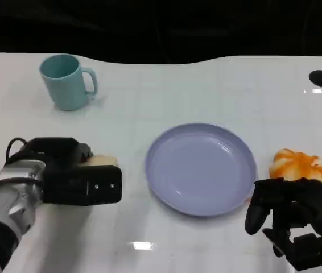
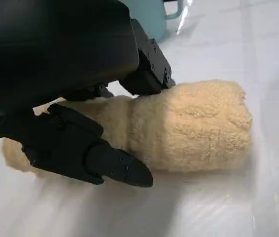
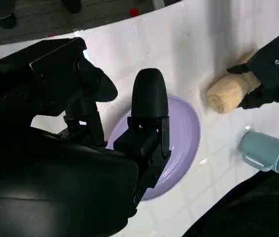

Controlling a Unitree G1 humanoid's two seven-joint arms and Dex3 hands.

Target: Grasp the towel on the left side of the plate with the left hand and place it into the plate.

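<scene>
Left hand grabs the towel

The left hand [image 2: 80, 123] wraps its fingers around the rolled towel [image 2: 189, 128], which lies on the bench left of the plate [image 1: 201, 169], ready to lift it over.

— What did the table [image 1: 218, 85] look like?
— White and glossy, with faint grid lines and dark round holes near its far corners

— And what lay directly on it?
— A teal mug [image 1: 67, 81] stood upright at the far left. A lavender plate [image 1: 201, 168] sat near the middle. A rolled beige towel [image 2: 189, 126] lay just left of the plate, and an orange-and-white object [image 1: 301, 165] just right of it
</scene>
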